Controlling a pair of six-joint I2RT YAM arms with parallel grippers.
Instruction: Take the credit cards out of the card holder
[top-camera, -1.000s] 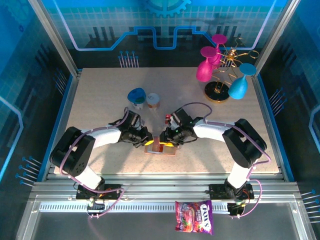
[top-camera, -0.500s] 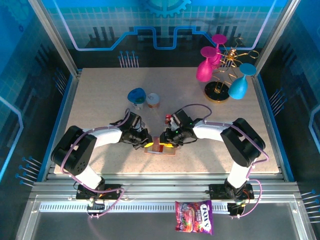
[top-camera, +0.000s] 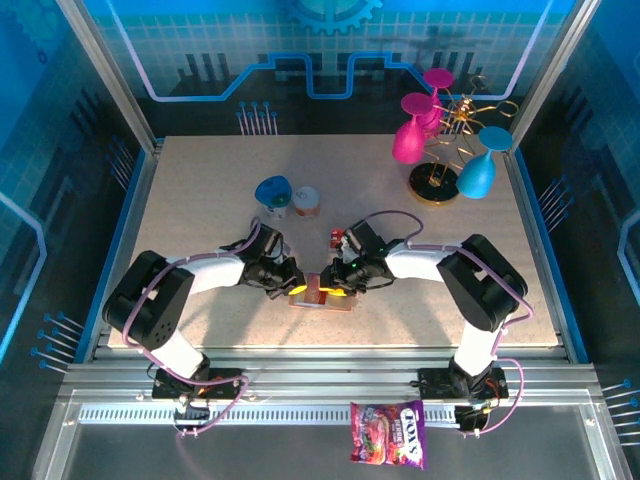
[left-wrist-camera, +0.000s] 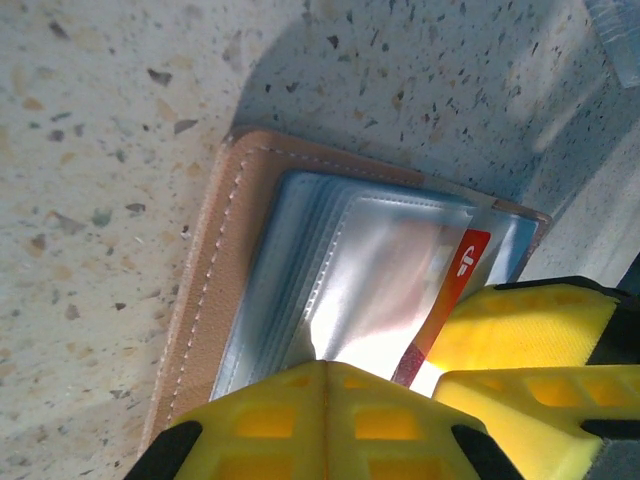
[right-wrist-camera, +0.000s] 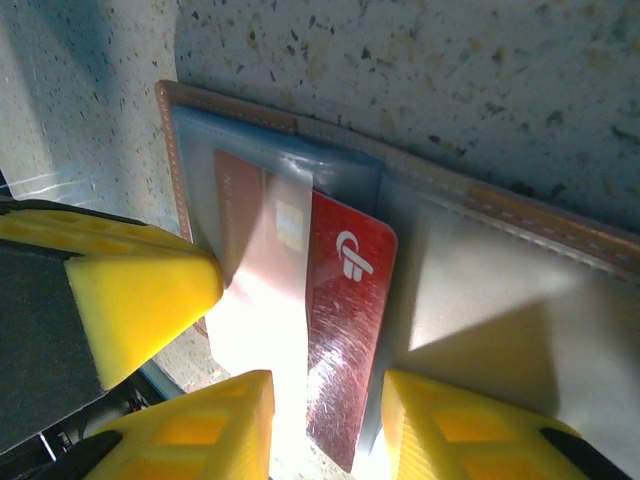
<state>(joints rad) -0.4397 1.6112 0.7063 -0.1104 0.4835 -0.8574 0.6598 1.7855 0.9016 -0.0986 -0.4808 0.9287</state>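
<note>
The card holder (top-camera: 322, 298) lies open on the table between both arms, brown leather (left-wrist-camera: 215, 260) with clear sleeves. My left gripper (left-wrist-camera: 325, 365) is shut, its tips pinching a raised crease of a clear sleeve at the holder's left side (top-camera: 295, 288). A red card (right-wrist-camera: 345, 300) with a white mark sticks partly out of its sleeve, and its orange-red edge (left-wrist-camera: 455, 290) shows in the left wrist view too. My right gripper (right-wrist-camera: 325, 390) is open, one finger on each side of the card's free end, with a gap still showing (top-camera: 338, 285). The leather edge (right-wrist-camera: 520, 215) runs behind.
A blue cup (top-camera: 273, 192) and a small tin (top-camera: 306, 201) stand behind the holder, with a small red object (top-camera: 337, 238) close by. A rack of pink and teal glasses (top-camera: 440, 150) is at the back right. A candy bag (top-camera: 388, 435) lies on the front rail.
The right gripper's jaws have narrowed around the red card's end. Both arms have shifted only slightly. The left gripper stays shut on the sleeve.
</note>
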